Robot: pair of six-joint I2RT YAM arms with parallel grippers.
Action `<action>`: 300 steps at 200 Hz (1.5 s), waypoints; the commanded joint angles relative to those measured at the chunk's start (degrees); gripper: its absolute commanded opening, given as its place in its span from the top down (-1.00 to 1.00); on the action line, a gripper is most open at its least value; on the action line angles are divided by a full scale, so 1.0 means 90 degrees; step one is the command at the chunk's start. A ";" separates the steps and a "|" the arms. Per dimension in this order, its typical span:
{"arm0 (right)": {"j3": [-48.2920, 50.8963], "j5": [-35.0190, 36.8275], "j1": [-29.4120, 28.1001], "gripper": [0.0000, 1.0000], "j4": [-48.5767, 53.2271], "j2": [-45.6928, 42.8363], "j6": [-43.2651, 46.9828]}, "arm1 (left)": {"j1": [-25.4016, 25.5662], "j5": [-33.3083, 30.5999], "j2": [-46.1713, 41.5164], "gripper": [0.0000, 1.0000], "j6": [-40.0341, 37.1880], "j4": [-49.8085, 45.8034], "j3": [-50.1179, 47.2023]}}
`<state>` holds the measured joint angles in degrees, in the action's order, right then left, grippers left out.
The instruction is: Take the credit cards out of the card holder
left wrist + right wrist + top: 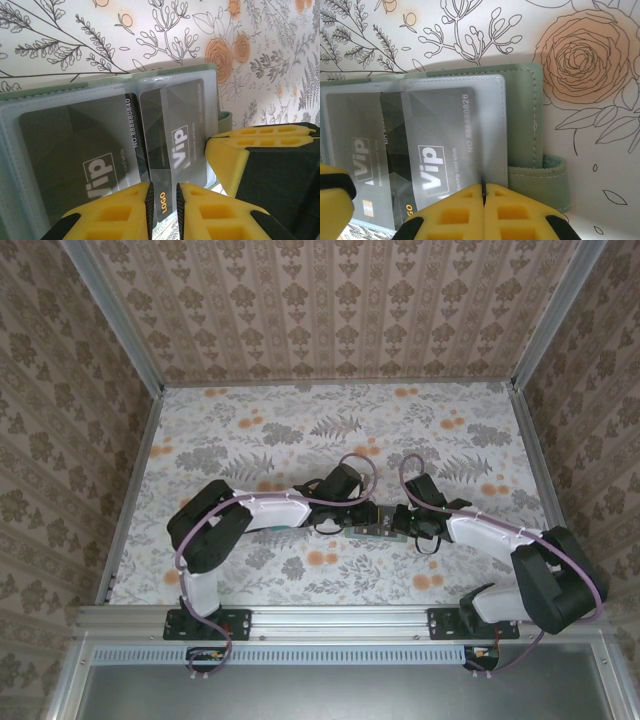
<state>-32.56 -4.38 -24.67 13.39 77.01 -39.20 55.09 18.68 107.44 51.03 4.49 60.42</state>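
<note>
Sage-green card holder (522, 115) lies open and flat on the flowered table (300, 430), mid-table, between my two claws. Clear sleeves inside hold dark cards (172, 135) marked "Vip". They sit side by side in the left wrist view and overlap in the right wrist view. A green strap (555, 182) sticks out past the holder's right edge.

My left claw (164, 195): fingers close together with a narrow gap between them, and a card corner printed "LOGO" shows in that gap. Cannot tell whether it is gripped.

My right claw (483, 192): closed, pads meeting at the near edge of a clear sleeve. Cannot tell whether the sleeve is pinched. The two claws are just beside each other.
</note>
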 commanded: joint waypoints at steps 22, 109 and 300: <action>0.0004 -0.0041 -0.0043 0.94 0.0047 0.0211 -0.0044 | 0.0074 0.0141 0.0234 0.51 0.0180 -0.0021 0.0268; -0.0015 -0.0077 -0.0072 0.94 0.0064 0.0173 -0.0058 | 0.0102 -0.0112 0.0506 0.44 0.0233 -0.0593 0.0509; 0.0016 -0.0100 -0.0082 0.96 0.0025 0.0222 -0.0049 | 0.0172 -0.0059 0.0504 0.43 0.0131 -0.0701 0.0542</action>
<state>-32.58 -5.02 -25.04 12.14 77.89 -39.22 56.18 16.78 110.32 52.75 -0.14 63.64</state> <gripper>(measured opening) 0.054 0.285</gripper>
